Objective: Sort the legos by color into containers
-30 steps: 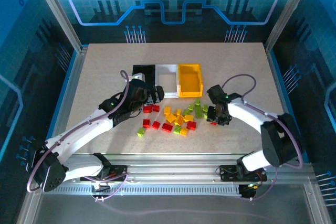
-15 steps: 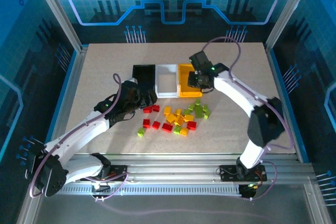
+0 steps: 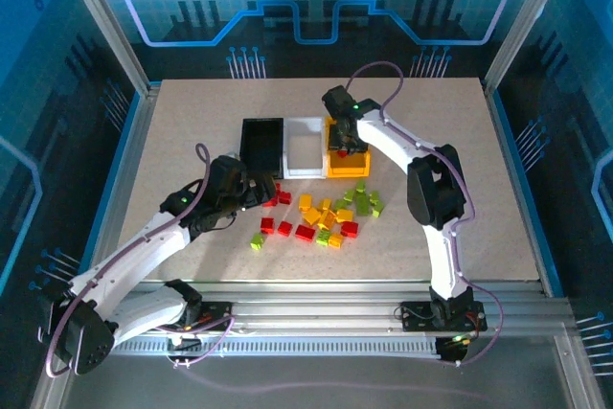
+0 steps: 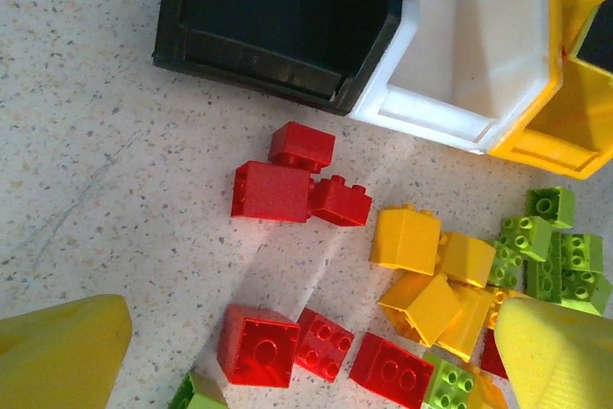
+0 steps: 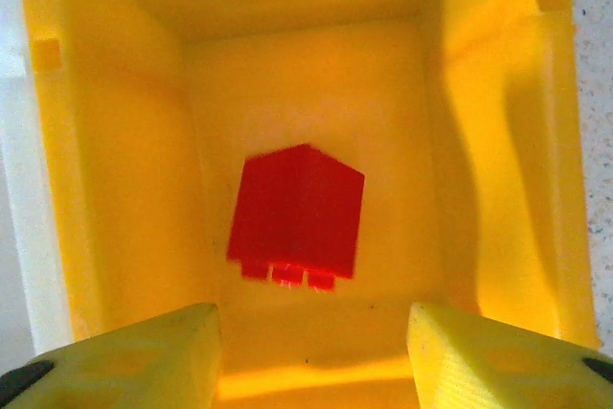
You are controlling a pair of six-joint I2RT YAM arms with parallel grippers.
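Red, yellow and lime green legos point(image 3: 324, 215) lie in a loose pile in front of three containers: black point(image 3: 261, 141), white point(image 3: 305, 146) and yellow point(image 3: 349, 166). My right gripper point(image 3: 342, 139) hangs open over the yellow container point(image 5: 115, 141). A red lego point(image 5: 297, 213) shows blurred inside that container, clear of both fingers point(image 5: 124, 352). My left gripper point(image 3: 259, 191) is wide open above the pile's left side. In its wrist view, red legos point(image 4: 257, 347) lie below between the fingers. A cluster of three red legos point(image 4: 287, 189) lies nearer the black container point(image 4: 278, 55).
In the left wrist view, yellow legos point(image 4: 412, 237) and green legos point(image 4: 556, 246) crowd to the right of the red ones. The white container point(image 4: 479, 45) and black container look empty. The containers stand side by side and touching. Open tabletop point(image 3: 450, 227) stretches to the pile's right.
My right arm swung from the pile's right side up over the yellow container, and its jaws opened, letting go of a red lego. The left gripper drew back from the black container towards the red legos.
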